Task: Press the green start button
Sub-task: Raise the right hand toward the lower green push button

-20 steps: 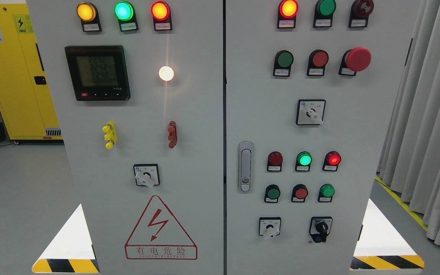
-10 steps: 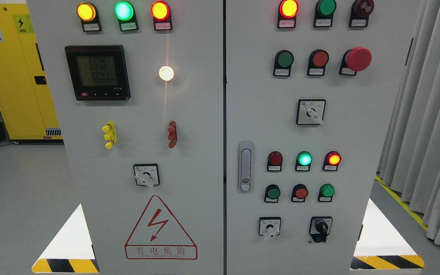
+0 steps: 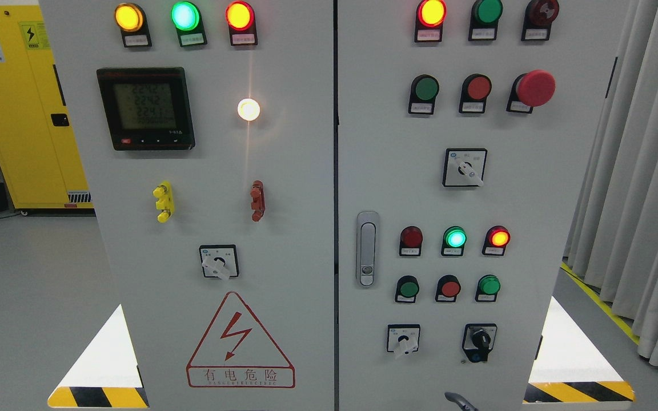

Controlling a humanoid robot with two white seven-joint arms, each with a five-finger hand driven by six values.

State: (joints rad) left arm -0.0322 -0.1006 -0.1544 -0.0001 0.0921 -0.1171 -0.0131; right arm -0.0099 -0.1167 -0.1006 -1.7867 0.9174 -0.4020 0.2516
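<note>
Cabinet [image 3: 283,171] front fills the view, two grey doors side by side. Green buttons sit on the right door [image 3: 540,200] in three spots: an upper green button [image 3: 425,88] at the left of a row with a red button [image 3: 478,88] and a red mushroom button [image 3: 536,88], then lower down a dark green button [image 3: 408,289] and a brighter green button [image 3: 489,285] at either end of a row with another red one between them. Their labels are too small to read, so I cannot tell which is the start button. Just above that lower row a green lamp [image 3: 455,237] glows between two red lamps. A rotary switch [image 3: 464,168] sits between the upper and lower groups, a door handle [image 3: 367,248] stands left of the lamps, and a key switch [image 3: 480,342] sits below the brighter green button. At the bottom edge, right of the middle and well below all the buttons, a dark tip of the right hand [image 3: 458,401] just pokes into sight, touching nothing; so little of it shows that I cannot tell whether it is spread or closed. On the left door are a meter [image 3: 146,108], a lit white lamp [image 3: 248,109] and a red warning triangle [image 3: 240,342]. A yellow locker [image 3: 20,114] stands behind at the left, and a curtain [image 3: 649,171] hangs at the right.
</note>
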